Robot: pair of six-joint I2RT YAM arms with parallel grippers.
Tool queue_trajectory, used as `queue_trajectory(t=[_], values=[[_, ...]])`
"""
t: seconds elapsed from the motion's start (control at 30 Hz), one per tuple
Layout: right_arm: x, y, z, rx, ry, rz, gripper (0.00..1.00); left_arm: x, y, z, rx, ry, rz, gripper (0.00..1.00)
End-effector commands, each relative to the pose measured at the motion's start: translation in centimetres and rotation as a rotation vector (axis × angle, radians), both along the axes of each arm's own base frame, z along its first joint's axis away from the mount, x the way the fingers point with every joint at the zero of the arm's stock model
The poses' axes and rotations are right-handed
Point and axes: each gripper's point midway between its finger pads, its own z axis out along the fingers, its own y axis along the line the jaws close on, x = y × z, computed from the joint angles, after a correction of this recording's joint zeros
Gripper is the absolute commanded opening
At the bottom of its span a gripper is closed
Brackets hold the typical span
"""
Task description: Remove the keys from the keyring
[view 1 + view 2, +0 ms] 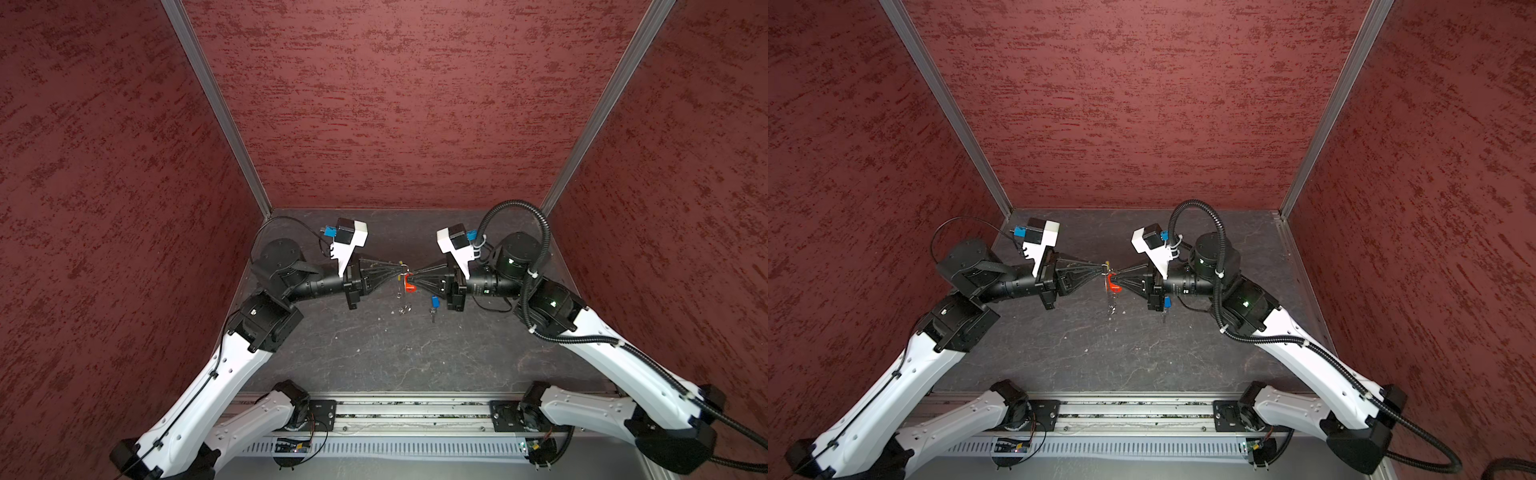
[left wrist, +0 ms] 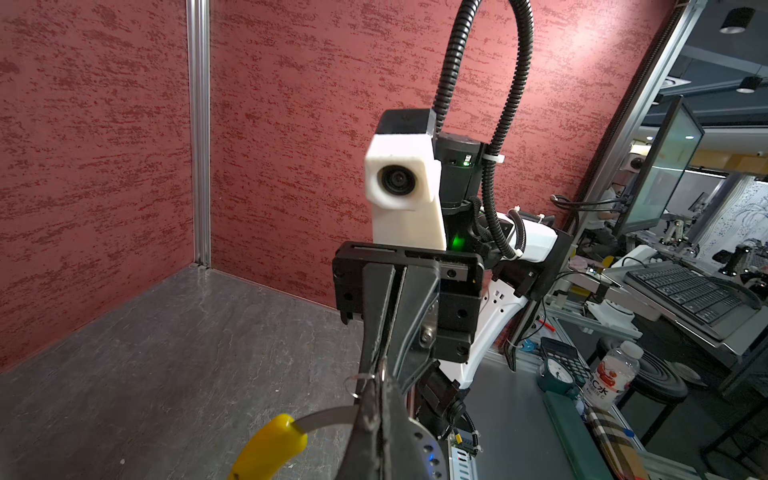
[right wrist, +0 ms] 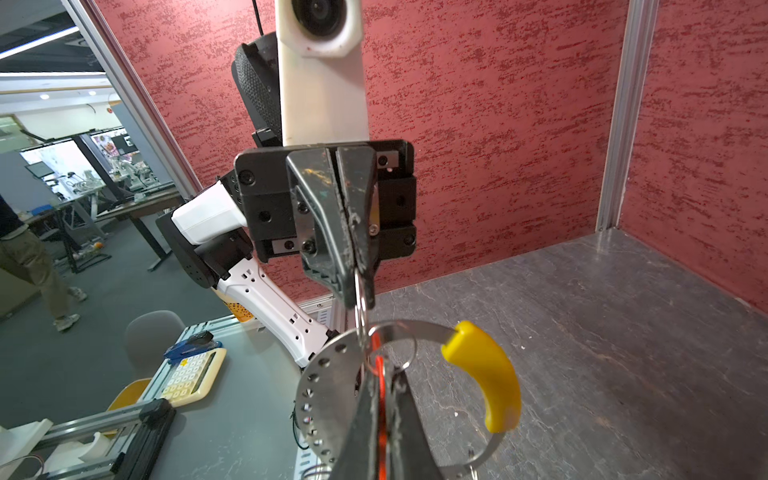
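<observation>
Both grippers meet tip to tip above the middle of the dark table (image 1: 374, 357). The keyring (image 3: 332, 374) is a silvery perforated band with a yellow sleeve (image 3: 486, 374) and small split rings. It hangs between the tips. My left gripper (image 1: 398, 272) is shut on the keyring beside the yellow sleeve (image 2: 270, 449). My right gripper (image 1: 413, 275) is shut on the red-headed key (image 1: 409, 286). In the right wrist view the red key (image 3: 376, 351) shows as a red strip between the jaws, linked to a split ring. The blue-headed key (image 1: 434, 302) lies on the table below the right gripper.
A few small silver rings (image 1: 403, 309) hang in the air from the keyring. Red textured walls (image 1: 395, 104) close in the back and both sides. A metal rail (image 1: 407, 411) with both arm bases runs along the front edge.
</observation>
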Motion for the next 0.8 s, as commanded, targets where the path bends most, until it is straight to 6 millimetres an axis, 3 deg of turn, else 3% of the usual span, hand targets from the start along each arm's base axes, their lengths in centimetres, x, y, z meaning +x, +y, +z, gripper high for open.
queue_trajectory(t=[0.0, 0.77], values=[[-0.8, 0.1, 1.5, 0.023, -0.044, 0.044, 0.0, 0.1, 0.5, 1.5, -0.052, -0.044, 0.032, 0.0], [-0.8, 1.6, 0.1, -0.03, -0.018, 0.09, 0.0, 0.3, 1.0, 1.9, -0.105, -0.036, 0.011, 0.0]])
